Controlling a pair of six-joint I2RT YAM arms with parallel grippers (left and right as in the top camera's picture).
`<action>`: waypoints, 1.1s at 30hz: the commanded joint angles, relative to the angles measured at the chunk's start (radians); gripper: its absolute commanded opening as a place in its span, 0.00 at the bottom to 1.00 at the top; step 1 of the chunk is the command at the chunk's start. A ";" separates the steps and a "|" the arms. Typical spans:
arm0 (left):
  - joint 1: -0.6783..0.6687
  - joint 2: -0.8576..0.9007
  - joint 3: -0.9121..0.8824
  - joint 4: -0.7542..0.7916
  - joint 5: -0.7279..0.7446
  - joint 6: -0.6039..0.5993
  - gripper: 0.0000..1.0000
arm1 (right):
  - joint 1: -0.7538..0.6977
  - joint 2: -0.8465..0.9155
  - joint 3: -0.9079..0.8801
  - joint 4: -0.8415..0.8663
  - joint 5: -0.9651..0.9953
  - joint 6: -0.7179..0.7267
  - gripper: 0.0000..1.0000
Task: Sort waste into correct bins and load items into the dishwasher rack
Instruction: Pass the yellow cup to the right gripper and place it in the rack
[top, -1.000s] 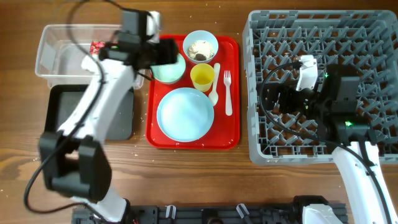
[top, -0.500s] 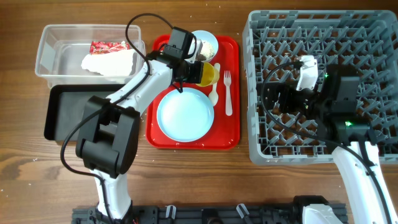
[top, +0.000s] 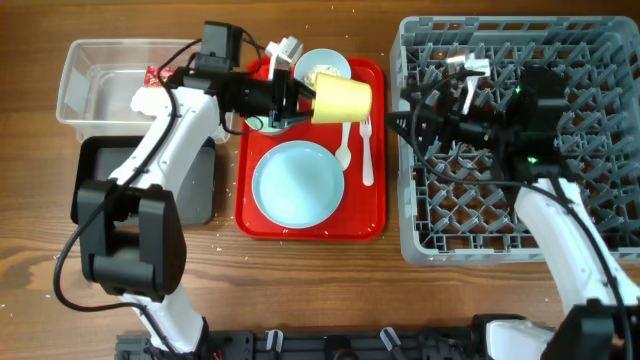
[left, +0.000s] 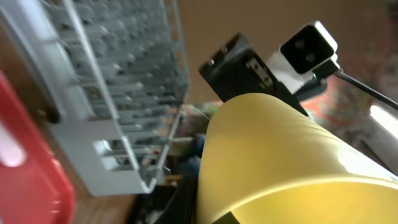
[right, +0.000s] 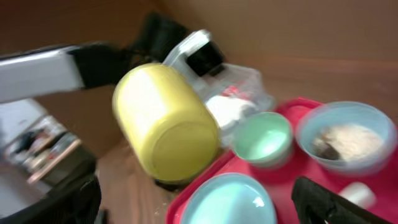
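**Item 1. Small yellow plastic cup** (top: 345, 97). It is lifted off the surface and lies on its side in the air above the far edge of the flat red serving tray (top: 375, 215), mid-worktop. Your left gripper (top: 300, 98) has its jaws clamped on the end nearer to it, so the closed base points toward the right edge. Judged an offer to the other arm, not a placing.

**Item 2. Right gripper** (top: 400, 127). Its jaws are spread wide with nothing between them. It reaches out past the left wall of the large square grey plastic rack (top: 500, 245), which fills the right side of the worktop. Its wrist view faces the cup's base, near but not touching. No dish shows among the pegs left in view.

**Item 3. Waste.**
- The red printed wrapper (top: 155, 74) and crumpled white napkin (top: 150, 98) lie in the clear rectangular plastic tub (top: 80, 55) at the far left corner.
- The shallow black rectangular tray (top: 92, 165) sits just nearer you along the left edge.
- The crumbly food scraps (right: 345, 142) are unsorted, inside the pale blue bowl (right: 380, 118).

**Item 4. Remaining on the red tray.**
- Round light blue plate (top: 297, 183).
- Pale green bowl (right: 264, 138).
- White plastic spoon (top: 345, 150).
- White plastic fork (top: 366, 150).

**Note.** The cup is smooth and round, so have the receiving jaws close squarely across its body before you release.
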 joint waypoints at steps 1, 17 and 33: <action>-0.041 -0.018 -0.001 -0.017 0.106 -0.007 0.04 | 0.043 0.051 0.017 0.172 -0.174 0.089 1.00; -0.092 -0.018 -0.001 -0.015 0.105 -0.020 0.56 | 0.112 0.078 0.017 0.338 -0.105 0.241 0.38; -0.022 -0.018 -0.001 -0.021 -0.884 -0.020 0.62 | -0.046 -0.354 0.240 -1.263 0.916 0.080 0.38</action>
